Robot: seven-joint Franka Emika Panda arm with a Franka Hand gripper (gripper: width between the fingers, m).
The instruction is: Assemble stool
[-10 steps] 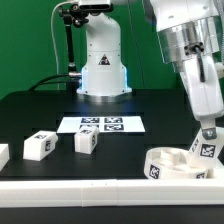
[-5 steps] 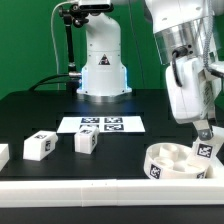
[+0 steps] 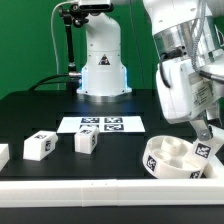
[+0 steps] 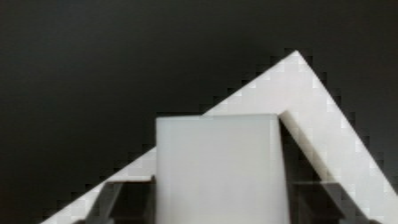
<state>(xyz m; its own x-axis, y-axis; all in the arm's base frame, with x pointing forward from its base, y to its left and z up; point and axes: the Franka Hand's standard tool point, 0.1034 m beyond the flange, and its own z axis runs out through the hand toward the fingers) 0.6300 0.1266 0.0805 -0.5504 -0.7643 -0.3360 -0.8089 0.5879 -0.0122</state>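
Observation:
The round white stool seat (image 3: 172,158) lies at the front on the exterior view's right, hollow side up, with a tag on its rim. My gripper (image 3: 206,138) reaches down into it and is shut on a small white leg (image 3: 208,150) with a tag, which stands in the seat's far right part. In the wrist view the white leg (image 4: 217,165) fills the gap between the two dark fingers (image 4: 125,202); a white surface (image 4: 294,100) lies behind it. Two more legs (image 3: 39,146) (image 3: 87,141) lie loose at the left, and a third (image 3: 2,155) sits at the frame edge.
The marker board (image 3: 104,125) lies flat in the middle of the black table. The arm's white base (image 3: 102,62) stands behind it. A long white border rail (image 3: 80,188) runs along the table's front edge.
The wrist and forearm have swung toward the exterior view's left while the gripper stays on the leg. The seat has shifted slightly left and looks a little tilted. The loose legs have not moved.

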